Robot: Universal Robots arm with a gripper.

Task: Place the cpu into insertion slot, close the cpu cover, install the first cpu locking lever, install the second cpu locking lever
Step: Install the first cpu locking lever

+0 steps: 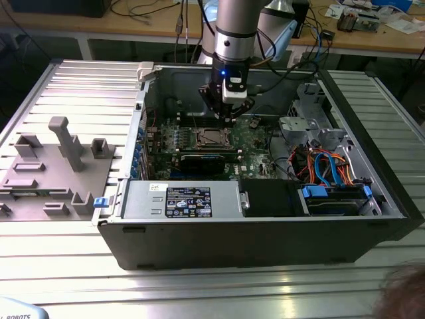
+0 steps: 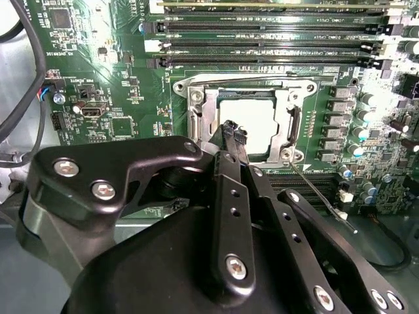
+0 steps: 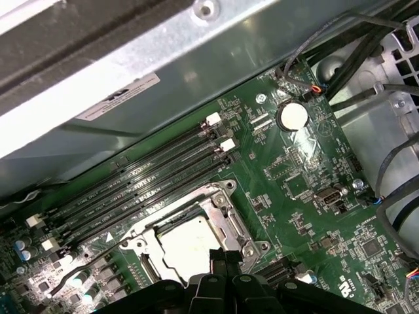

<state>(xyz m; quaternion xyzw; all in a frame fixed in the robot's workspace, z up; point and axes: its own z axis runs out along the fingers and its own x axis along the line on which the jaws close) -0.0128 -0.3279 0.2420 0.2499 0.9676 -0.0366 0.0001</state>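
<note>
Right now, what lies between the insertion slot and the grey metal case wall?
A row of long, narrow memory slots runs side by side between the insertion slot and the case wall, on the green board. This shows in the first wrist view.

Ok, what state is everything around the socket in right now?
cpu: seated in the insertion slot.
cpu cover: lying flat around the cpu.
locking lever: swung out from the socket, not latched.
hand: shut, tips at the cover's edge.
computer case: side open.
</note>
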